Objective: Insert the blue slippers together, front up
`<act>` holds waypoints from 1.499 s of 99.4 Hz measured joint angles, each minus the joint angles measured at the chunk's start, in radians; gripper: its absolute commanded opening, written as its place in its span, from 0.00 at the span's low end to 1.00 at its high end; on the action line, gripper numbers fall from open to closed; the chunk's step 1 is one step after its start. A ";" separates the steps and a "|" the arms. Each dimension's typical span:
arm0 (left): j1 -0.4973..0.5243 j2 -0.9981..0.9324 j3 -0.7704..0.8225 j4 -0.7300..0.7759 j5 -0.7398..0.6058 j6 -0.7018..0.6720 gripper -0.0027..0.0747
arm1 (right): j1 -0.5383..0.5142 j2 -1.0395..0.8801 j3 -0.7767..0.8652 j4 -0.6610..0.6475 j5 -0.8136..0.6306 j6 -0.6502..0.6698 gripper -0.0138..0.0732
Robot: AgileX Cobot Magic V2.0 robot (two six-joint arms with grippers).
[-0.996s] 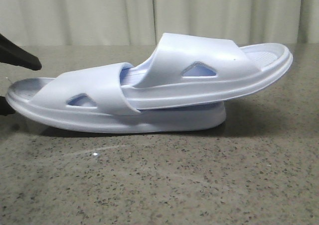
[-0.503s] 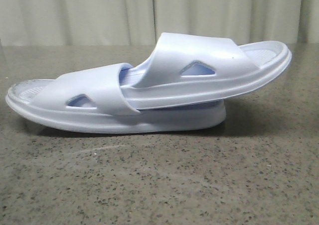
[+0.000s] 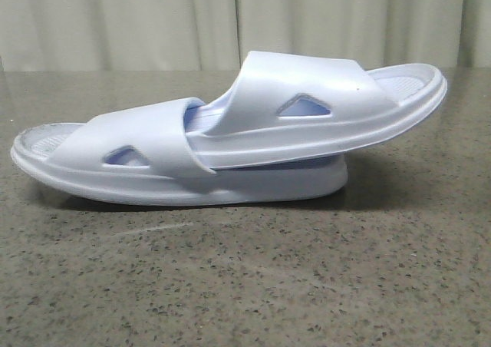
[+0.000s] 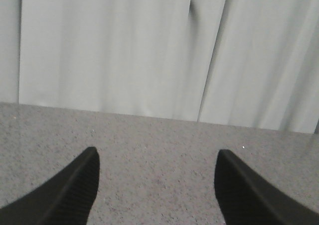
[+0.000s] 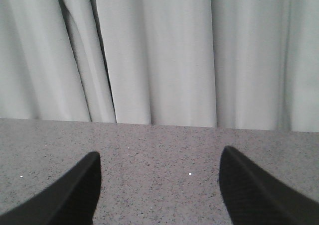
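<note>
Two pale blue slippers lie nested on the grey stone table in the front view. The lower slipper (image 3: 138,151) rests flat on its sole. The upper slipper (image 3: 322,105) has one end pushed under the lower one's strap and its other end tilts up to the right. Neither gripper shows in the front view. My left gripper (image 4: 157,158) is open and empty over bare table. My right gripper (image 5: 158,161) is open and empty over bare table. No slipper shows in either wrist view.
The speckled grey table (image 3: 245,285) runs back to a pale pleated curtain (image 3: 153,17). The curtain also shows in the left wrist view (image 4: 124,51) and in the right wrist view (image 5: 164,56).
A dark gripper finger at the left edge of the front view a few seconds ago has withdrawn out of view. The slippers have stayed nested, with the lower one's left end settling slightly.
</note>
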 measured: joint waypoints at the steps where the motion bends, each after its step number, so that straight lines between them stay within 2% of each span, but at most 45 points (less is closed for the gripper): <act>1: 0.000 -0.012 0.000 0.002 -0.003 0.000 0.60 | 0.000 -0.009 0.003 0.000 0.000 0.000 0.66; 54: 0.000 -0.310 0.230 0.034 -0.115 0.000 0.60 | 0.000 -0.371 0.274 -0.019 -0.033 -0.036 0.66; 73: 0.000 -0.336 0.308 0.034 -0.120 0.000 0.60 | 0.000 -0.408 0.345 -0.019 -0.033 -0.038 0.66; 91: 0.000 -0.336 0.336 0.036 -0.120 0.000 0.55 | 0.000 -0.410 0.369 -0.019 -0.040 -0.040 0.65; 101: 0.000 -0.336 0.337 0.036 -0.120 0.000 0.46 | 0.000 -0.410 0.369 -0.019 -0.054 -0.040 0.55; 120: 0.000 -0.336 0.337 0.036 -0.120 0.000 0.22 | 0.000 -0.410 0.369 -0.019 -0.065 -0.040 0.18; 130: 0.000 -0.336 0.337 0.036 -0.120 0.000 0.09 | 0.000 -0.410 0.369 -0.019 -0.065 -0.040 0.04; 133: 0.000 -0.336 0.337 0.036 -0.120 0.000 0.05 | 0.000 -0.410 0.369 -0.019 -0.065 -0.040 0.04; 149: 0.000 -0.336 0.337 0.036 -0.120 0.000 0.06 | 0.000 -0.410 0.369 -0.019 -0.037 -0.040 0.04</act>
